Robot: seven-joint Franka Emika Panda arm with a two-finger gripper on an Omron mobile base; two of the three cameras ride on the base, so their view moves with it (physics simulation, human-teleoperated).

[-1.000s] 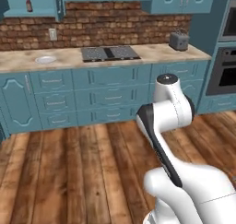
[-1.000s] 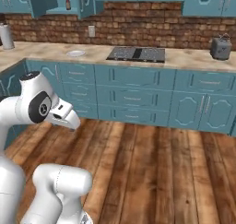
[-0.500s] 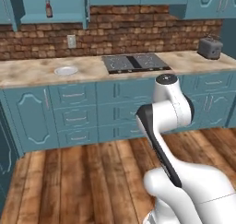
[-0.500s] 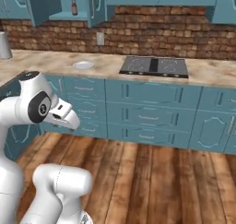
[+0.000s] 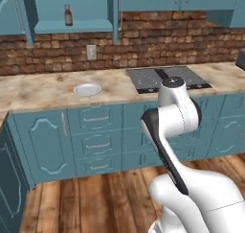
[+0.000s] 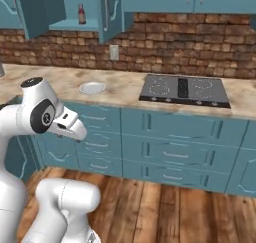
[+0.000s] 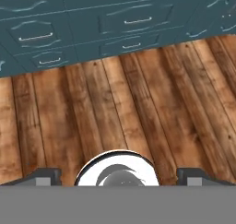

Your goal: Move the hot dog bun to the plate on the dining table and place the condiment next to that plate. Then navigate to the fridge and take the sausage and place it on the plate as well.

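Spread wide and empty, the gripper's (image 7: 118, 176) jaws pointed down at a bare wood floor (image 7: 138, 103), their two dark fingertips (image 7: 44, 176) rising far apart at the bottom of the hand view and touching nothing. Teal drawers (image 7: 124, 22) with pale handles ran along the top of that view, beyond the planks.

From the base cameras, the white arm (image 5: 174, 126) stood folded in front of a run of teal cabinets (image 5: 95, 141) under a beige marbled counter (image 5: 43, 90). The condiment (image 5: 68, 15), a slim bottle with dark red contents, stood upright on a shelf (image 5: 72, 26) of an open wall cabinet, high above the counter and near the shelf's middle; the right base view showed it (image 6: 81, 14) on the same shelf, between the cabinet's open doors. Below it, a small plain white plate (image 5: 87, 89) lay on the counter, about midway between the front edge and the brick wall (image 5: 158, 40). A wall socket (image 5: 91, 52) sat on the brick just above the plate. A black cooktop (image 6: 184, 90) was set into the counter to the plate's right, partly hidden by the arm in the left base view. A dark appliance (image 5: 240, 59) showed at the counter's far right edge, too cropped to identify.
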